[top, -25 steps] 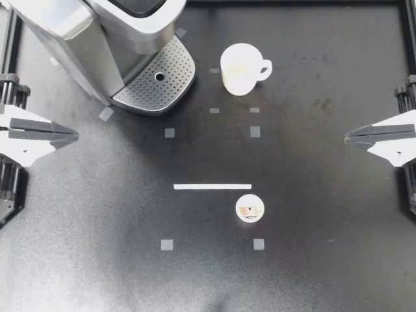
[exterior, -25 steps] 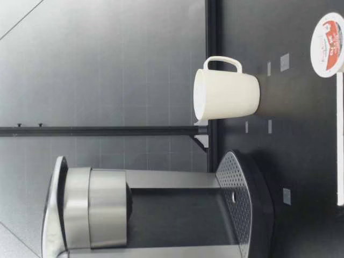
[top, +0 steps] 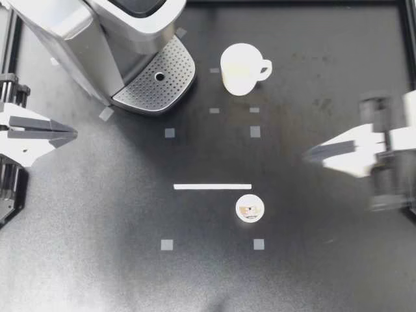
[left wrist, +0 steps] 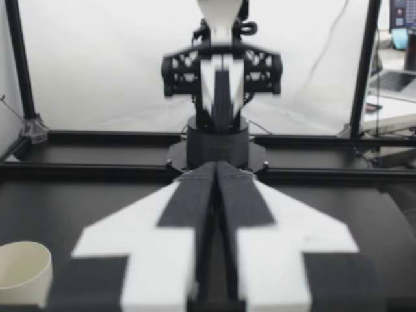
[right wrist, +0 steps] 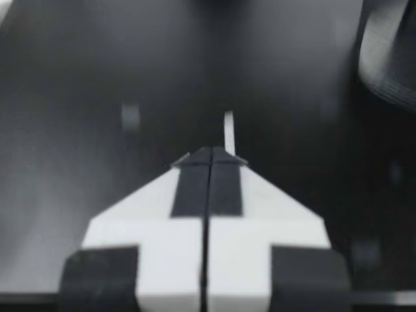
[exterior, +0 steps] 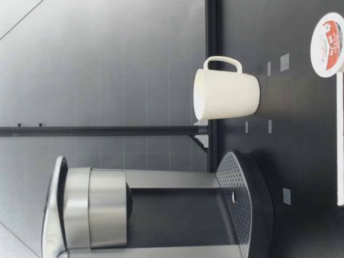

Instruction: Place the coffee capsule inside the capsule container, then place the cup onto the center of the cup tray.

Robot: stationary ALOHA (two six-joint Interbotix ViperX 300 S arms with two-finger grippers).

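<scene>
My left gripper point(top: 73, 134) sits at the left edge of the table point(top: 97, 227), pointing inward, its two fingers pressed flat together with nothing between them. From my left wrist I see that same sealed seam, with the cup point(top: 240, 68) off to one side of it.

My right gripper point(top: 309, 154) comes in from the right side, its tip aimed at the middle of the table. Its fingers are also closed on each other and hold nothing. From my right wrist the white strip point(top: 212, 186) lies ahead of the tips.

The capsule point(top: 249, 208) rests on the table with its printed lid up, just beside the right end of the white strip, on the side away from the coffee machine point(top: 97, 39). It is well apart from both my grippers, though nearer to the right one.

The cup stands upright on the bare table, mouth up, with its handle turned toward my right side. It is near the cup tray point(top: 156, 81) but not touching it. That perforated tray juts out from the foot of the coffee machine in the far left corner. The low view shows the cup standing beside the tray with a clear gap between them
</scene>
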